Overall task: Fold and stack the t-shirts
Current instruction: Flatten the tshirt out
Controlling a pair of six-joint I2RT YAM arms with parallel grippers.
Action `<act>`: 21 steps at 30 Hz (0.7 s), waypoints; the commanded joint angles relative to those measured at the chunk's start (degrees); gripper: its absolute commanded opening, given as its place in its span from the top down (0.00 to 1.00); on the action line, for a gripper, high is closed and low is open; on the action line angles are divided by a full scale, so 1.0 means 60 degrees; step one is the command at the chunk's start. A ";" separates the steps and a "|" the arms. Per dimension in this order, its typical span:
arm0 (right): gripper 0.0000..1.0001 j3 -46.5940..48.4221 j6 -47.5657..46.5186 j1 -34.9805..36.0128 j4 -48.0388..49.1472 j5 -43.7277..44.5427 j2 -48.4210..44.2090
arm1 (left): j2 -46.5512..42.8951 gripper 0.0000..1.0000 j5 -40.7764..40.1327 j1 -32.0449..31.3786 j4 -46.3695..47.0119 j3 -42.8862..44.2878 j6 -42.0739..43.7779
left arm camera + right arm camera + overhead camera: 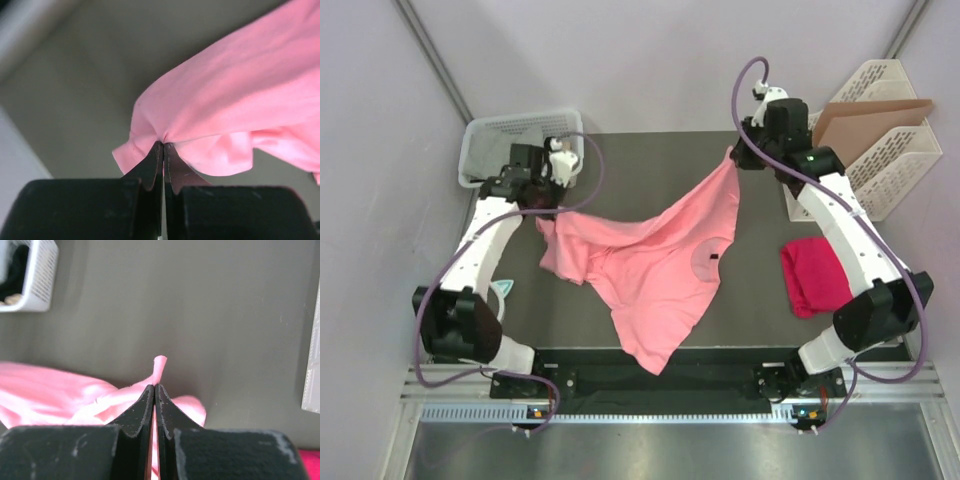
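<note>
The light salmon-pink t-shirt (655,265) hangs stretched between both arms above the dark table, its lower part drooping toward the near edge. A small dark tag (715,261) shows near its collar. My left gripper (163,145) is shut on a bunched corner of the pink t-shirt (235,95) at the left. At the back, my right gripper (154,386) is shut on another corner of it, a nub of pink cloth (159,365) poking out past the tips. The magenta-red t-shirt (815,275) lies folded on the table at the right, under the right arm.
A white mesh basket (495,140) stands at the back left, behind the left gripper. White slotted racks (890,150) with a brown cardboard sheet (855,125) stand at the back right. A small light-blue object (503,290) lies by the left arm.
</note>
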 commanded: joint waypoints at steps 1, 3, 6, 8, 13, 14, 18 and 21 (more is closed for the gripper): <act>1.00 0.0834 -0.0161 -0.0026 0.0206 -0.0192 -0.1498 | -0.1322 1.00 -0.0484 -0.0009 -0.0853 0.1581 0.0137; 1.00 0.0893 -0.0117 -0.0026 0.0177 -0.0252 -0.1866 | -0.1675 1.00 -0.0601 -0.0009 -0.0957 0.1831 0.0182; 1.00 0.1141 -0.0059 -0.0026 -0.0145 -0.0355 -0.2642 | -0.2524 1.00 -0.0748 -0.0009 -0.1147 0.2197 0.0240; 1.00 0.1449 -0.0029 -0.0012 -0.0422 -0.0472 -0.3301 | -0.3110 1.00 -0.1082 -0.0009 -0.1454 0.2520 0.0313; 1.00 0.2748 0.0102 -0.0026 -0.1315 -0.0618 -0.4811 | -0.4224 1.00 -0.0925 -0.0009 -0.2596 0.4451 0.0606; 1.00 0.3014 0.0132 -0.0026 -0.1724 -0.0604 -0.4972 | -0.4341 1.00 -0.0605 -0.0009 -0.3164 0.4832 0.0650; 1.00 0.4450 0.0219 -0.0026 -0.2663 -0.0487 -0.5515 | -0.4869 1.00 0.0306 -0.0009 -0.4237 0.6986 0.0870; 1.00 0.5272 0.0365 -0.0026 -0.3177 -0.0238 -0.5691 | -0.5045 1.00 0.0527 -0.0009 -0.4764 0.8083 0.1030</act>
